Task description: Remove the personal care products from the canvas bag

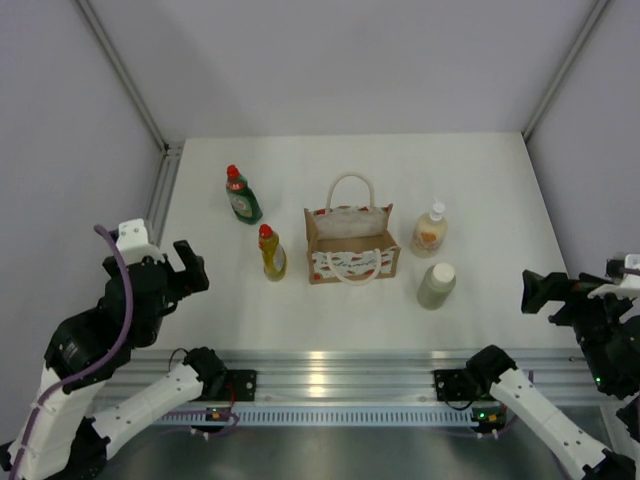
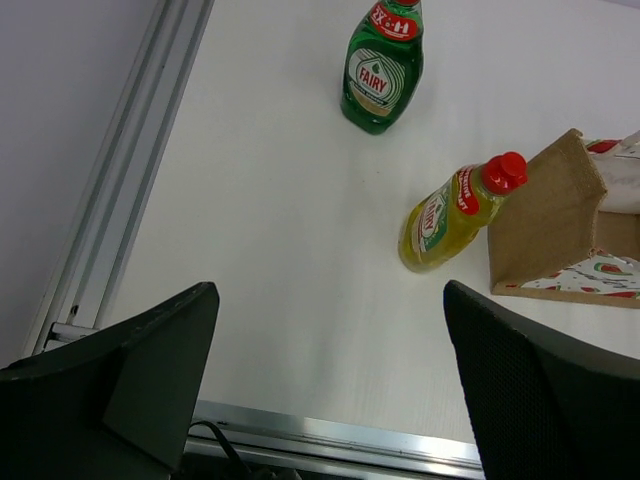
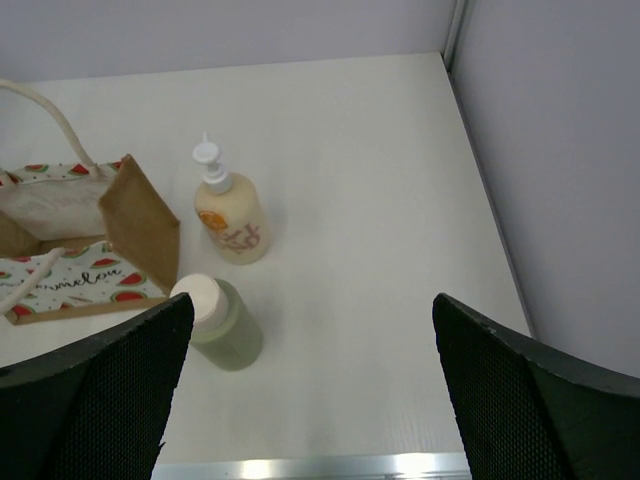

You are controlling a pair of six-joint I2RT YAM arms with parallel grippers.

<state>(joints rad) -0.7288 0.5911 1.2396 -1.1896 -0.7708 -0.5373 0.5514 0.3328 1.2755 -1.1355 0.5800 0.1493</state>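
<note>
The canvas bag [image 1: 350, 243] stands upright in the middle of the table, its cream handles up, and no bottle shows inside it. Left of it stand two personal care products, a dark green bottle [image 1: 242, 196] and a yellow bottle [image 1: 272, 254], both red-capped. On its right are a cream pump bottle [image 1: 430, 230] and a pale green bottle [image 1: 436, 285]. My left gripper [image 1: 190, 268] hangs open near the table's front left, well short of the yellow bottle [image 2: 450, 215]. My right gripper [image 1: 535, 292] is open at the front right, apart from the pale green bottle [image 3: 220, 320].
An aluminium rail [image 1: 330, 372] runs along the table's near edge. Grey walls close in the left, right and back sides. The bag's brown side wall [image 2: 550, 230] shows in the left wrist view, the pump bottle [image 3: 232, 220] in the right wrist view.
</note>
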